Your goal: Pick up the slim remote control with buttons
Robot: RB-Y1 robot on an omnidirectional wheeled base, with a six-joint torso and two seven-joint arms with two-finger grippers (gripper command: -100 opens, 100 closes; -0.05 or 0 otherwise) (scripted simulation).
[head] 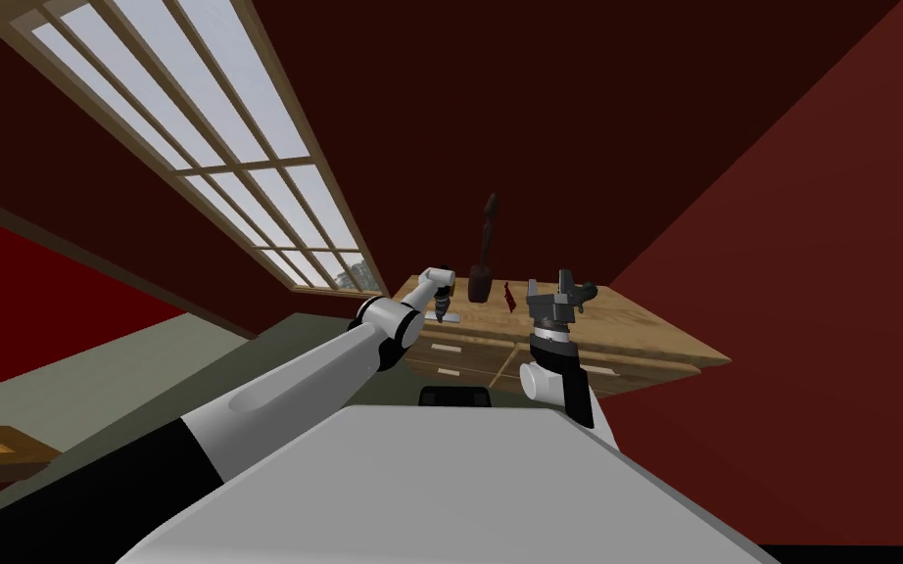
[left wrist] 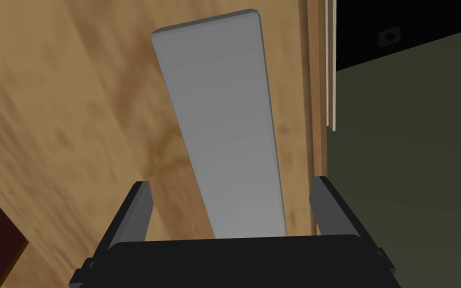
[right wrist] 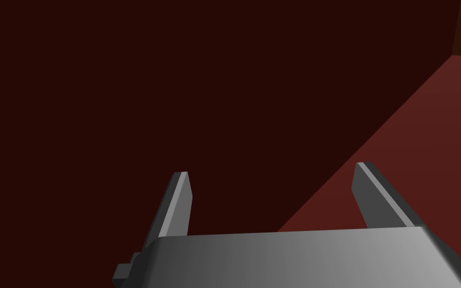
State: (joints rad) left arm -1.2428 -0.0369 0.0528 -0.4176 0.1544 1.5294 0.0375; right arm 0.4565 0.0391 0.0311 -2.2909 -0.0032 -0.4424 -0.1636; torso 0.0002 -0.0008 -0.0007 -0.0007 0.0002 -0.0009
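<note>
- Our left tool [left wrist: 230,182] hangs over the light brown wooden table [left wrist: 74,125]. Its two fingers are spread wide and grip nothing.
- The slim, flat, plain grey remote control [left wrist: 219,125] lies flat on the table, close beside the table's edge and right under this tool. No buttons show on its face.
- Its long axis runs away from the tool's body, roughly along that edge and a little slanted to the fingers. Its near end sits in the gap between them, one finger to each long side, neither touching.
- We judge that the fingers stand across the narrow width, so the coming move needs a straight descent and a squeeze on the long sides, with at most a slight wrist turn. How far they must drop we cannot tell.
- Our right tool [head: 550,286] is raised and pointed at the red walls, well apart from the remote control, its fingers spread and empty. The left tool is plainly nearer.
</note>
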